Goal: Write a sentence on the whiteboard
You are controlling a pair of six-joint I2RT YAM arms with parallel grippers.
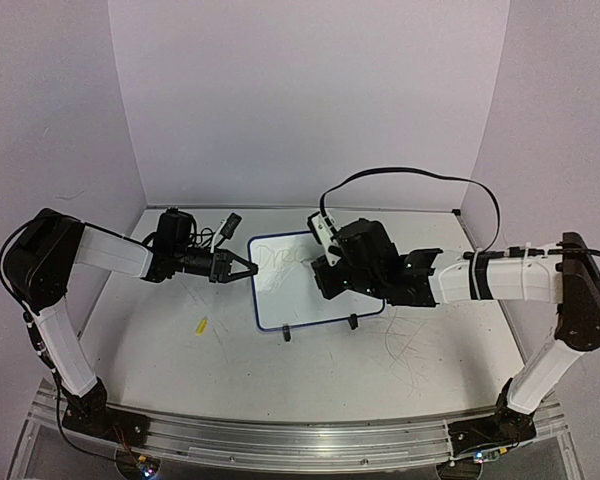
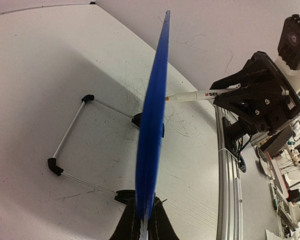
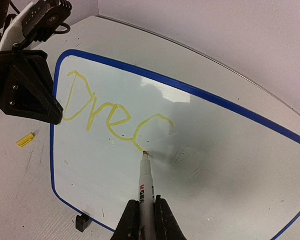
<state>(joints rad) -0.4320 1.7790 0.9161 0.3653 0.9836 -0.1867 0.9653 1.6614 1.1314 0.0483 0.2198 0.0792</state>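
The whiteboard (image 1: 300,285) stands tilted on the table, white with a blue rim. In the left wrist view I see it edge-on as a blue strip (image 2: 155,115), with its wire stand (image 2: 75,137) behind. My left gripper (image 2: 144,220) is shut on the board's left edge and also shows in the top view (image 1: 242,268). My right gripper (image 3: 145,212) is shut on a white marker (image 3: 146,185), tip touching the board. The sentence (image 3: 110,112) reads "Dre" plus a part-drawn letter in yellow.
A small yellow marker cap (image 1: 201,324) lies on the table left of the board, also in the right wrist view (image 3: 25,139). Grey scribble marks (image 1: 405,345) cover the tabletop right of the board. Purple walls close in the back and sides.
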